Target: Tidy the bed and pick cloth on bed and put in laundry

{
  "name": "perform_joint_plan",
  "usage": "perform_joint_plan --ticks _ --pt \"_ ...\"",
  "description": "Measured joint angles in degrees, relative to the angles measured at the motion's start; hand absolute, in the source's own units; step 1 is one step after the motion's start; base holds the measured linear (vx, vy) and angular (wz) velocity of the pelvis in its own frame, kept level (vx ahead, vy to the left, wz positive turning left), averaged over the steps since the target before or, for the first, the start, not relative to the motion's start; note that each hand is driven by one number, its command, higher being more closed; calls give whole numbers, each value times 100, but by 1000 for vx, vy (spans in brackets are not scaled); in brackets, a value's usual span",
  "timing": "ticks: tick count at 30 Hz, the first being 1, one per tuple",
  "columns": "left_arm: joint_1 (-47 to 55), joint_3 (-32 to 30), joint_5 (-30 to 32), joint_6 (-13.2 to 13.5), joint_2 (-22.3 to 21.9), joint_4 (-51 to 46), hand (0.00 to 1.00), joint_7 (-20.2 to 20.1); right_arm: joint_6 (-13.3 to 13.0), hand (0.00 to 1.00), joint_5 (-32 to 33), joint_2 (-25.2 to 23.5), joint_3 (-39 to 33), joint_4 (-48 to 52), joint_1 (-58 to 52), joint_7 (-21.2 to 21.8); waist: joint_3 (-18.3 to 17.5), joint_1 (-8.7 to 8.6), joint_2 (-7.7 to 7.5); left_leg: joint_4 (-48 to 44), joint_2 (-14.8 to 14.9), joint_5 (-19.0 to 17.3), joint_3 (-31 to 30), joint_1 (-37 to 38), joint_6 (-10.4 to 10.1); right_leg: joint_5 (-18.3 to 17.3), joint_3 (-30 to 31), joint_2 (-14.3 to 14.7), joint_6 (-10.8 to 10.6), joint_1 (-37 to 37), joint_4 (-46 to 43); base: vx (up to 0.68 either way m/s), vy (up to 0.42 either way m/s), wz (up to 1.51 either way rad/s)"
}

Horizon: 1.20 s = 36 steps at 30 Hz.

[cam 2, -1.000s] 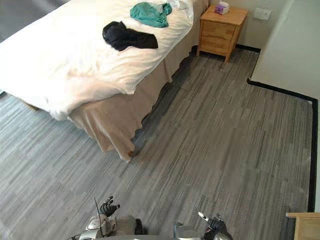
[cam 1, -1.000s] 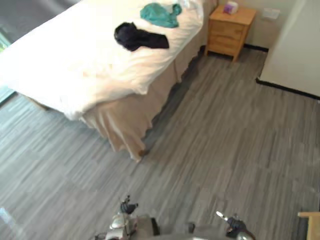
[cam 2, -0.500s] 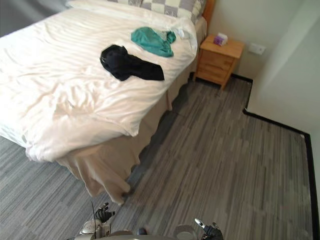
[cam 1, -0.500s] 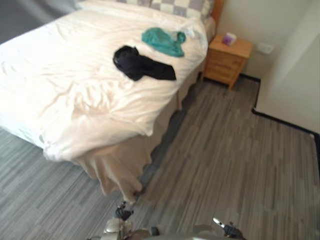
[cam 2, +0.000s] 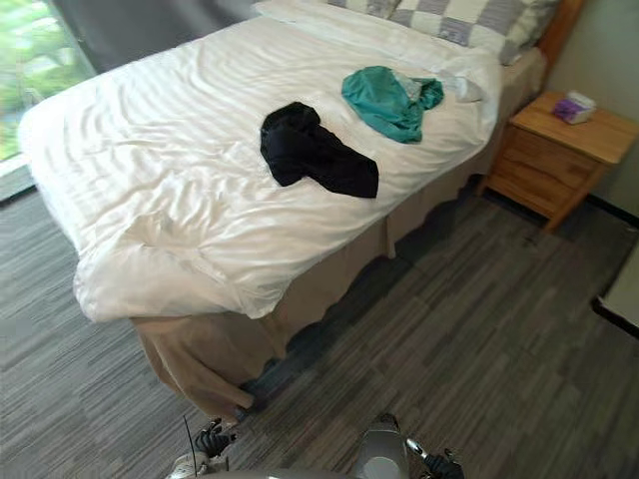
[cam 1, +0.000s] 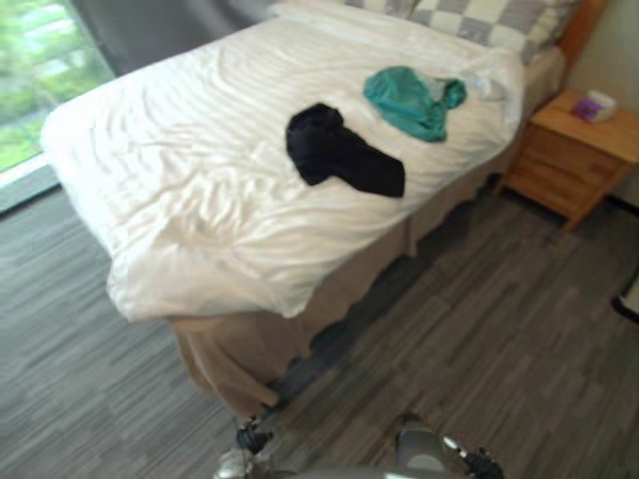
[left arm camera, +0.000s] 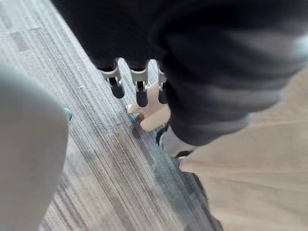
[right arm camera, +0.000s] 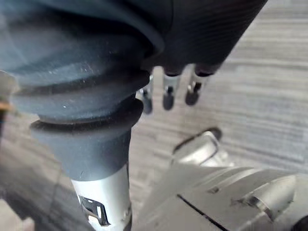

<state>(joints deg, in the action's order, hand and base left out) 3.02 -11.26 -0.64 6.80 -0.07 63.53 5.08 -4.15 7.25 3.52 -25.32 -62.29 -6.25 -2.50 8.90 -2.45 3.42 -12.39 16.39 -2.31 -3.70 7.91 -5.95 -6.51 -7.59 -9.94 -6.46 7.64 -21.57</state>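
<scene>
The black cloth (cam 2: 318,153) lay crumpled on the white bed (cam 2: 150,160). The teal cloth (cam 2: 387,98) lay just beyond it toward the checked pillows (cam 2: 469,18) — near it, but apart. The left hand (left arm camera: 141,94) and the right hand (right arm camera: 168,98) hung low over the grey floor (cam 2: 479,299) — fingers loose and straight, grasping nothing. A wooden nightstand (cam 2: 559,150) stood beside the bed.

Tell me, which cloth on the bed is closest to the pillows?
The teal cloth: it lies up by the checked pillows, while the black cloth lies farther down, near the middle of the bed.
</scene>
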Motion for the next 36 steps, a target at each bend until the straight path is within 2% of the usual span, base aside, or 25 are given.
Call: perform_joint_plan --ticks 2,3,5,6,8,11,14,16,18,19,24,26,28,30,31,32,35,36 --pt "-6 -1 -109 9 50 -3 0 8 -48 0 -4 15 137 -52 -39 -2 19 23 -62 -304 195 281 745 -135 177 -27 -524 -12 168 -514 290 166 -383 130" --pt "-5 58 -112 7 59 -14 0 10 -74 0 -12 41 291 -51 -32 -2 21 24 -67 -573 234 207 1524 -238 143 -9 -818 -11 242 -791 500 95 -262 101" --pt "6 186 -112 6 88 -37 0 15 -117 0 -34 49 406 -37 -18 -1 20 42 -83 -597 61 -22 2135 -275 75 15 -1064 -32 279 -982 697 48 -119 82" --pt "11 295 -111 7 119 -77 0 14 -114 0 -95 57 467 -41 -15 -4 22 43 -112 -435 -138 -123 2297 -285 62 21 -1229 -78 274 -1068 765 27 -37 72" --pt "22 485 -115 6 139 -79 0 13 -82 0 -114 71 496 -45 -35 -4 18 40 -134 165 -359 -33 2525 -176 39 74 -1528 -133 181 -1144 839 21 23 82" --pt "50 507 -172 5 137 -97 0 0 -25 0 -136 54 490 -57 -62 -4 -7 43 -98 712 -520 36 2698 -34 52 227 -1816 -134 83 -1381 1150 20 90 69" --pt "44 506 -217 0 291 -107 0 -11 23 0 -263 -71 491 -30 -132 0 1 18 -328 748 -730 127 2198 -246 184 263 -1941 -142 72 -1591 1418 -16 82 107" --pt "30 493 -230 6 325 -137 0 -15 56 0 -341 -85 535 -36 -143 0 -7 76 -399 521 -840 138 1811 -583 196 295 -2278 -227 15 -1670 1485 -50 54 104" --pt "32 494 -263 6 288 -228 0 -13 63 0 -367 -57 607 -43 -165 1 12 187 -371 595 -872 171 1685 -625 196 315 -2449 -223 -15 -1759 1532 -52 28 66" --pt "38 493 -279 10 293 -228 0 -12 64 0 -404 -70 612 -44 -170 -6 6 215 -388 799 -926 336 1572 -593 213 349 -2554 -209 -19 -1819 1602 -54 2 51" --pt "84 401 -347 1 298 -211 0 -10 50 0 -509 -59 602 -36 -150 -7 22 211 -348 1487 -925 642 1514 -115 134 363 -2515 -114 -18 -1936 1617 -116 -17 4" --pt "99 329 -349 -4 295 -194 0 -11 34 0 -511 -80 587 -26 -129 -6 43 188 -395 1630 -991 653 1512 87 131 60 -2476 -292 -119 -1874 1178 -108 31 -5" --pt "104 177 -345 -21 317 -167 0 -14 47 0 -511 -149 549 -23 -152 -5 59 183 -560 1816 -1294 540 1449 222 229 -421 -2316 -776 -438 -1691 344 -107 64 12" --pt "102 159 -341 -33 333 -168 0 -11 52 0 -509 -188 494 39 -146 -4 80 172 -633 1818 -1500 507 1362 224 280 -698 -1937 -923 -598 -1520 -21 -29 36 24" --pt "98 154 -340 -35 357 -168 0 -12 50 0 -506 -202 437 71 -142 -6 112 140 -666 1819 -1554 512 1231 232 286 -785 -1633 -884 -616 -1499 -90 35 -10 58" --pt "99 142 -334 -35 372 -173 0 -12 53 0 -481 -217 435 65 -137 -4 121 82 -690 1821 -1649 599 1067 215 347 -824 -1181 -712 -536 -1556 -19 58 -17 63" --pt "90 84 -324 -35 393 -169 0 -12 53 0 -371 -249 438 5 -85 -8 126 14 -731 1829 -1659 663 796 63 340 -591 -957 -483 -239 -1729 460 90 11 46" --pt "73 88 -324 -34 431 -170 0 -13 52 0 -318 -258 437 -15 -72 -8 130 13 -719 1829 -1663 669 753 53 334 -539 -951 -413 -209 -1772 591 147 18 41"
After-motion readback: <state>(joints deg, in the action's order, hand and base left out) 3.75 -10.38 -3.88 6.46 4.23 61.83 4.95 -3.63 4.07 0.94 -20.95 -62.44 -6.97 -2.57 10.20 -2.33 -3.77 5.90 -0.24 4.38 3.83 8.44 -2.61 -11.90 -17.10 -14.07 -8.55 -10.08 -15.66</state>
